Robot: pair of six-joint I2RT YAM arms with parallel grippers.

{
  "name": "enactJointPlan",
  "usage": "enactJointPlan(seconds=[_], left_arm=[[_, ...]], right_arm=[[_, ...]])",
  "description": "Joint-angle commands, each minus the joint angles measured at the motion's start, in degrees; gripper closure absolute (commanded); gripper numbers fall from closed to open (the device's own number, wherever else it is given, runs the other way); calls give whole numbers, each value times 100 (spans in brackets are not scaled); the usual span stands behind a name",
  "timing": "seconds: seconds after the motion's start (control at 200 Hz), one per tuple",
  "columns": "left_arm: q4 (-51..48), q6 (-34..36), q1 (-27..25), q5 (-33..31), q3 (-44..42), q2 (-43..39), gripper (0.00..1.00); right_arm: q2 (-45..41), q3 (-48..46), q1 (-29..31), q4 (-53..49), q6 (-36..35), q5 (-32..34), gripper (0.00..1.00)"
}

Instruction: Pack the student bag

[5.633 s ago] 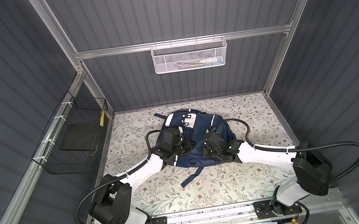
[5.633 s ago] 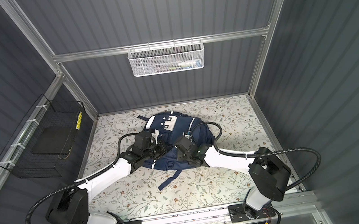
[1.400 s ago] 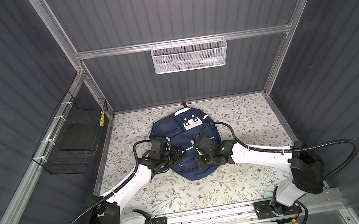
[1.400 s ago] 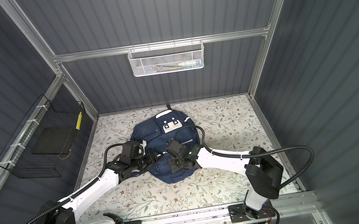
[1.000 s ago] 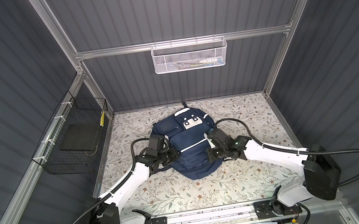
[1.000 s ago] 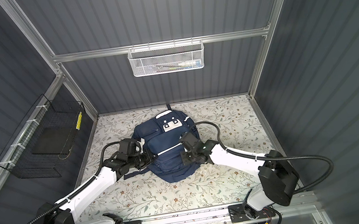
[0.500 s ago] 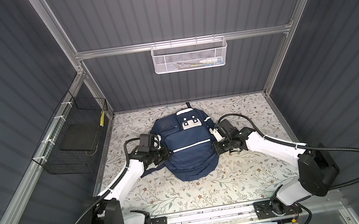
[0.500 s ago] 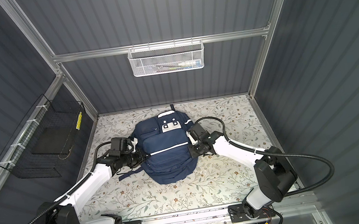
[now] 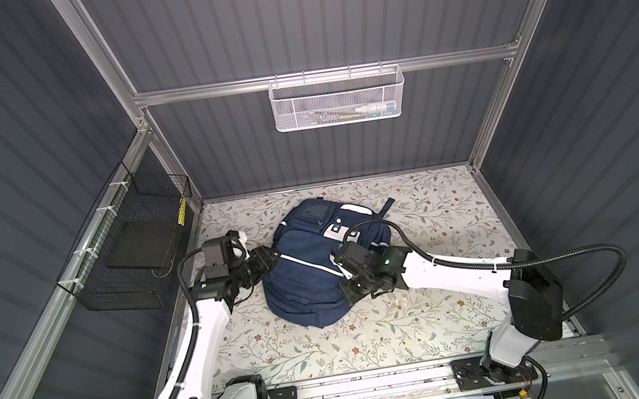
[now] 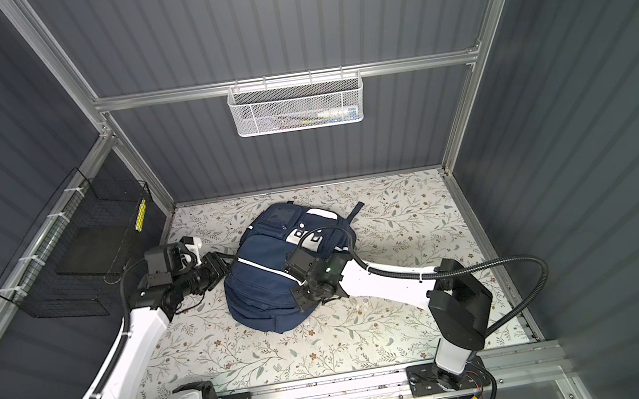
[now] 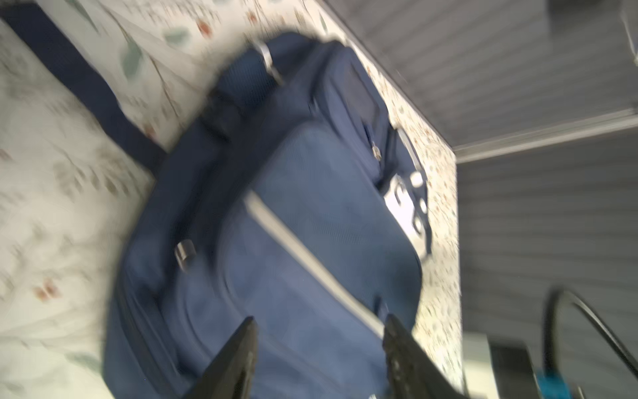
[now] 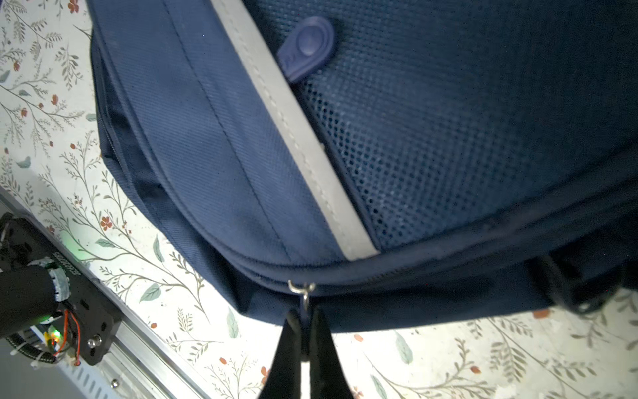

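The student bag, a navy backpack with a white stripe and a white buckled patch, lies flat on the floral table in both top views. My left gripper sits at the bag's left side. It is open, and nothing but bag fabric shows beyond its fingers. That wrist view is blurred. My right gripper is at the bag's right side, shut on a metal zipper pull on the bag's edge seam.
A white mesh basket with small items hangs on the back wall. On the left wall is a black wire basket with a dark flat item inside. A loose bag strap lies toward the back. Bare floral tabletop runs along the front.
The left gripper has opened and let go of the bag's left side. The right gripper has moved forward along the bag's right edge. The bag has turned markedly clockwise.
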Motion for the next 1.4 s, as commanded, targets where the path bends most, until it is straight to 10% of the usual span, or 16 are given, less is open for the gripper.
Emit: enactJointPlan(seconds=[0.0,0.27,0.365,0.45,0.69,1.071,1.251,1.396], left_arm=[[333,-1018,-904,92,-577,-218,32],[1554,-1413,-1763,-580,-777,659,12],[1650,-1213,-1764,-623,-695,1021,41],[1499,-1051,-1764,-652,-593,1109,100],[1050,-941,-1827,-693,-681,777,100],[2285,-1852,-4220,-1321,-303,1731,100],[2350,-1699,-4316,-1296,93,1916,33],[889,-546,-4198,-2117,908,1349,3]], right_arm=[[85,229,52,314,154,13,100],[-34,14,187,446,146,-150,100],[-154,-133,181,445,144,-74,100],[-264,-297,68,218,117,141,100],[-768,-818,-1550,-366,-344,288,100],[-933,-512,-2687,-754,-829,1142,97],[-1538,-1050,-2715,-301,-822,582,50],[-2229,-1292,-2869,-110,-999,1154,33]])
